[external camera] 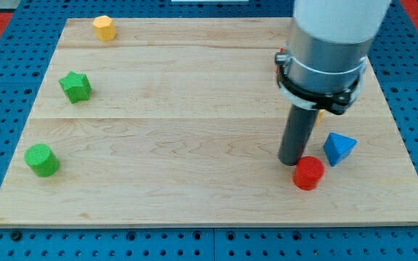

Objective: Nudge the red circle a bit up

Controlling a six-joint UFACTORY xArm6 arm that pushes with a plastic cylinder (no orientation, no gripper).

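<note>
Pale wood board (158,145); my tip (291,161) touches round red circle (308,173).

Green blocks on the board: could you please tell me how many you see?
2: the green star at the view's left, the green cylinder lower left. The arm could hide others.

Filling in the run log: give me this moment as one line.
task: nudge red circle up | my tip: at its upper left, close | blue triangle: to its upper right | progress: cannot tell
</note>
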